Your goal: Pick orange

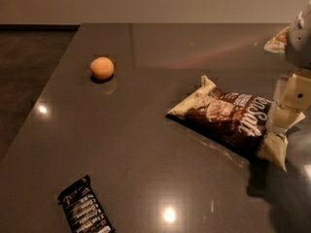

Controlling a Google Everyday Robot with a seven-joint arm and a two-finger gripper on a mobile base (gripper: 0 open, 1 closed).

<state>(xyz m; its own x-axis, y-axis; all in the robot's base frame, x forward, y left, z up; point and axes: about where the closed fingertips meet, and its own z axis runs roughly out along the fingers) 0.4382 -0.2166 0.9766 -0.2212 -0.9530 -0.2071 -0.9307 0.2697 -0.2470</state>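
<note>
The orange [102, 68] is a small round fruit resting on the dark grey table [146, 144], at the back left near the table's left edge. My gripper [290, 106] is at the far right of the view, cream-coloured, hanging just over the right end of the brown snack bag [228, 118]. The gripper is far from the orange, with the bag and a wide stretch of tabletop between them. Nothing shows in the gripper.
A black wrapped snack bar [85, 206] lies at the front left. A light-coloured part of the arm shows at the back right. The table's left edge runs diagonally, with dark floor [24, 67] beyond it.
</note>
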